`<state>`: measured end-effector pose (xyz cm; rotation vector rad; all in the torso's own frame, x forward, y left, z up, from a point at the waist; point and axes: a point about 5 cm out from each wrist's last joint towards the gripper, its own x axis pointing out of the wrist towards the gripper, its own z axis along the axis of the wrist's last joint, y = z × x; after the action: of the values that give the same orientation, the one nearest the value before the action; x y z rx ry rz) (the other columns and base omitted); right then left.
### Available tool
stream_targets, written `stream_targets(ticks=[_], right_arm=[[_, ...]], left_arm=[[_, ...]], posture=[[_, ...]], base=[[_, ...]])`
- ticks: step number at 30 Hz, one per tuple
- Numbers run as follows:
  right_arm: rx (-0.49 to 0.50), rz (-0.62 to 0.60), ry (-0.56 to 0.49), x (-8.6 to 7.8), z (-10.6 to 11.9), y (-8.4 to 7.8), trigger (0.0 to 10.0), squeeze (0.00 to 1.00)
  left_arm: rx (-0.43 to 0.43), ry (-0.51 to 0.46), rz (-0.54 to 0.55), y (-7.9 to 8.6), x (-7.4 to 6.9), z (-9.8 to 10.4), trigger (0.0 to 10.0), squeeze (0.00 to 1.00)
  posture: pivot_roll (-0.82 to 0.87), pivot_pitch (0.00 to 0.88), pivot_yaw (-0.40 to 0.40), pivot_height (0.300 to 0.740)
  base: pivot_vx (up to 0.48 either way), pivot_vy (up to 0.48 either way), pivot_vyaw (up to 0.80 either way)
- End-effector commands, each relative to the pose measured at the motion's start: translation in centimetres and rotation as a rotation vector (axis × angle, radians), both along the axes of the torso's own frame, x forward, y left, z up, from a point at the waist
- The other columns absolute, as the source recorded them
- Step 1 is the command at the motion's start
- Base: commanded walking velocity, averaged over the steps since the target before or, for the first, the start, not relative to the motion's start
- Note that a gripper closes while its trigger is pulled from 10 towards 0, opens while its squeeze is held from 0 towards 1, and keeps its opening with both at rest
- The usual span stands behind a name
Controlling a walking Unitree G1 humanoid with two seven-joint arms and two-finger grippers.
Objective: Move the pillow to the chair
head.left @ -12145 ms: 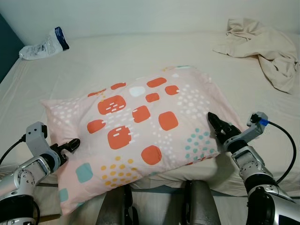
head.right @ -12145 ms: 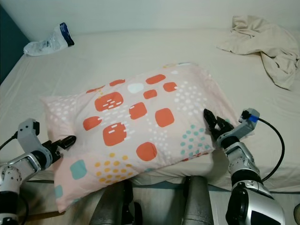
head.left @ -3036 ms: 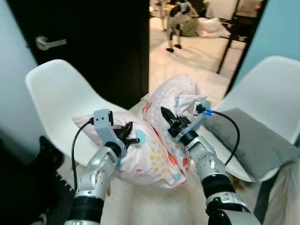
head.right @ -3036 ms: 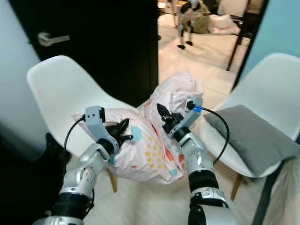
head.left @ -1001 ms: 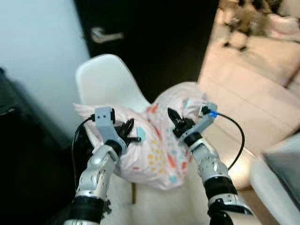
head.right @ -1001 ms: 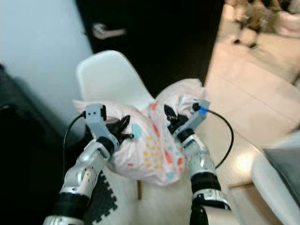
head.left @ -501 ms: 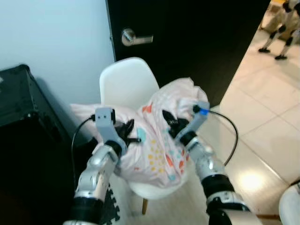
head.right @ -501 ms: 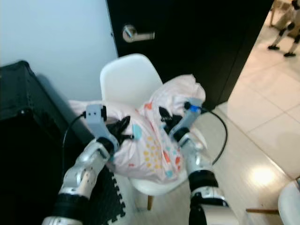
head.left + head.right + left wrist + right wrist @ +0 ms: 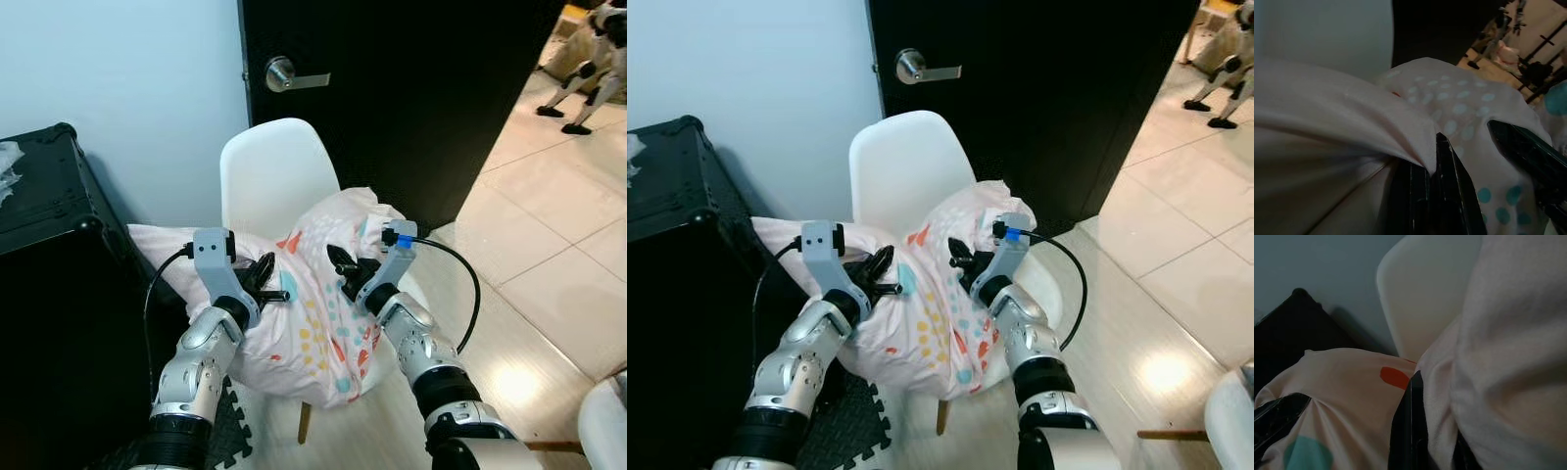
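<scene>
- We are standing in front of a white chair (image 9: 269, 176) that sits against a pale blue wall, beside a dark door.
- We hold the pillow (image 9: 318, 313), pink with orange, teal and yellow spots, bunched between both arms, over the front edge of the chair's seat.
- Our left gripper (image 9: 266, 284) is pinched closed on a fold of the pillow's fabric at its left end, near the left edge of the seat.
- Our right gripper (image 9: 345, 270) is clamped on a fold near the pillow's right end, above the seat.
- The pillow's long axis runs roughly left to right across the seat, but it is crumpled. Its left end points toward a black case (image 9: 44, 255) beside the chair, and its lower part sags past the seat's front edge.
- Risk: much of the pillow appears to overhang the front edge, so if we let go here it could slide off onto the floor.
- Risk: each grip is only a thin pinch of cloth, which could slip free as the weight shifts.
</scene>
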<state>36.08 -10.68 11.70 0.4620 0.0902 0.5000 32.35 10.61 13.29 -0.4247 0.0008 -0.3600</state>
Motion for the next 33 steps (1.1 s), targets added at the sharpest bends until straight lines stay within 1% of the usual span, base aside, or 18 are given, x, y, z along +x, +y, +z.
stream_targets(ticks=[1, 4, 7, 10, 14, 17, 23, 29, 33], right_arm=[[0.011, 0.037, -0.033, 0.1, 0.5, 0.9, 10.0, 0.00], [0.018, 0.015, -0.030, 0.3, 0.7, 0.7, 10.0, 0.00], [-0.005, -0.037, 0.002, 0.5, 0.4, 0.3, 10.0, 0.00], [-0.017, -0.058, 0.013, 0.7, 0.3, 0.1, 10.0, 0.00], [-0.004, -0.082, 0.022, 0.8, 0.3, -0.1, 10.0, 0.00], [-0.004, -0.083, 0.022, 0.9, 0.4, -0.1, 10.0, 0.00], [0.013, -0.082, 0.016, 1.1, 0.7, 0.1, 10.0, 0.00], [0.006, -0.059, -0.020, 1.1, 1.0, 0.5, 10.0, 0.00], [0.022, -0.040, -0.032, 1.0, 1.2, 0.7, 10.0, 0.00]], left_arm=[[-0.016, -0.065, -0.025, -0.8, 0.0, 1.4, 10.0, 0.00], [-0.016, -0.066, -0.021, -0.7, 0.0, 1.4, 10.0, 0.00], [-0.017, -0.065, -0.018, -0.6, 0.0, 1.4, 10.0, 0.00], [-0.017, -0.066, -0.017, -0.5, -0.1, 1.4, 10.0, 0.00], [-0.024, -0.071, -0.024, -0.5, -0.1, 1.5, 10.0, 0.00], [-0.028, -0.078, -0.032, -0.5, -0.1, 1.6, 10.0, 0.00], [-0.030, -0.091, -0.032, -0.4, 0.1, 2.0, 10.0, 0.00], [-0.020, -0.103, -0.028, -0.3, 0.2, 2.2, 10.0, 0.00], [-0.021, -0.104, -0.031, -0.3, 0.2, 2.2, 10.0, 0.00]], posture=[[0.01, 0.103, 0.005, 0.740], [0.01, 0.110, 0.006, 0.740], [0.01, 0.114, 0.006, 0.740], [0.01, 0.116, 0.005, 0.740], [0.01, 0.119, 0.007, 0.740], [0.01, 0.120, 0.007, 0.740], [0.01, 0.119, 0.009, 0.740], [0.02, 0.120, 0.013, 0.740], [0.02, 0.120, 0.013, 0.740]], base=[[0.000, 0.000, 0.00], [0.000, 0.000, 0.00], [0.000, 0.000, 0.00], [0.000, 0.000, 0.00], [0.000, 0.000, 0.00], [0.000, 0.000, 0.00], [0.000, 0.000, -0.67], [0.000, 0.000, 0.00], [0.000, 0.000, 0.00]])
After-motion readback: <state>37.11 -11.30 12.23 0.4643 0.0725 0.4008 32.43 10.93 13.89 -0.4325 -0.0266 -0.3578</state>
